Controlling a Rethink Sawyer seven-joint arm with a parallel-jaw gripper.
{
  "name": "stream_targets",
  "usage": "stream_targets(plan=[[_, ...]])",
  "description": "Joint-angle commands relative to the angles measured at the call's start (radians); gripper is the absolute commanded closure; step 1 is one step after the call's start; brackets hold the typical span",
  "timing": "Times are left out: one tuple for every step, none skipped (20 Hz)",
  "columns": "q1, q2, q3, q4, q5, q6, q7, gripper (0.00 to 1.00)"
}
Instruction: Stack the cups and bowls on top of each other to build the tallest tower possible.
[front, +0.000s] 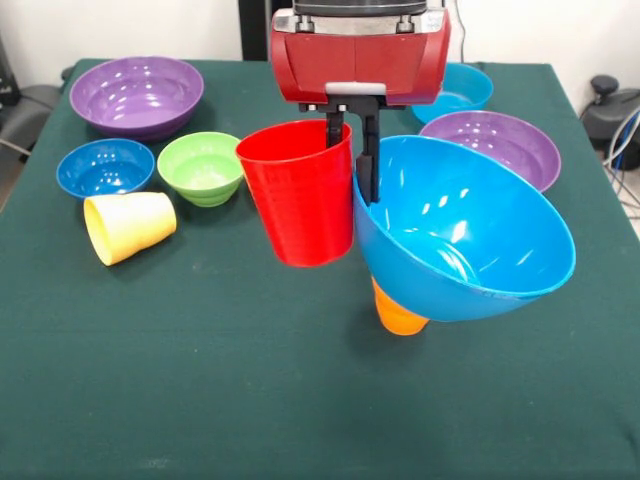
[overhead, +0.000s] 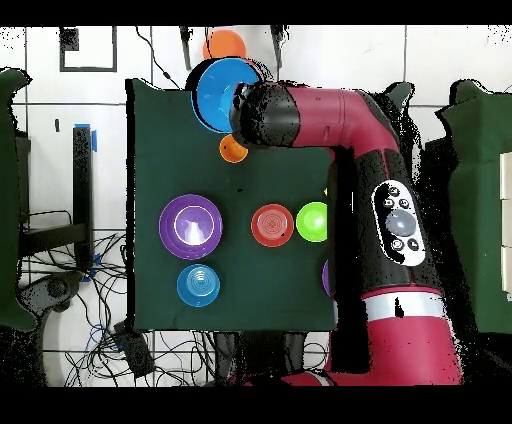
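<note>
Large blue bowl (front: 470, 235): held aloft at right of centre in the front view, tilted steeply, mouth toward the upper right. The gripper (front: 352, 150) descends from the top edge with its two black fingers closed on the bowl's near-left rim, one inside and one outside. A rim pinch lets the bowl hang tilted, which I judge explains the angle. In the overhead view the bowl (overhead: 222, 92) sits at upper centre beside the arm.

Purple bowls, two: one upper left (front: 137, 95), one right of centre behind the blue bowl (front: 492, 143); both upright and parked clear.

Cyan bowl (front: 462, 88), one, upper right, partly hidden.

Red cup (front: 298, 192), one, centre, upright; whether it stands or touches the gripper cannot be told.

Green bowl (front: 201, 166) and dark blue bowl (front: 105, 167), one each, left, side by side.

Yellow cup (front: 129, 226), one, on its side at left.

Orange item (front: 397, 313), one, directly under the blue bowl; likely the intended base.

No tower stands yet.
</note>
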Motion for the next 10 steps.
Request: stream_targets(plan=[[0.015, -0.008, -0.028, -0.035, -0.011, 0.022, 0.044, 1.0], [0.012, -0.009, -0.026, -0.027, -0.012, 0.019, 0.039, 1.0], [0.009, -0.01, -0.025, -0.019, -0.012, 0.016, 0.035, 1.0], [0.006, -0.013, -0.023, -0.009, -0.014, 0.007, 0.03, 1.0], [0.003, -0.015, -0.021, 0.001, -0.016, -0.001, 0.025, 1.0], [0.0, -0.019, -0.019, 0.009, -0.014, -0.002, 0.022, 1.0], [-0.002, -0.022, -0.018, 0.016, -0.013, -0.001, 0.02, 1.0], [-0.007, -0.034, -0.018, 0.037, -0.01, 0.002, 0.018, 1.0], [-0.008, -0.04, -0.02, 0.047, -0.008, 0.004, 0.02, 1.0], [-0.009, -0.05, -0.024, 0.063, -0.007, 0.008, 0.022, 1.0]])
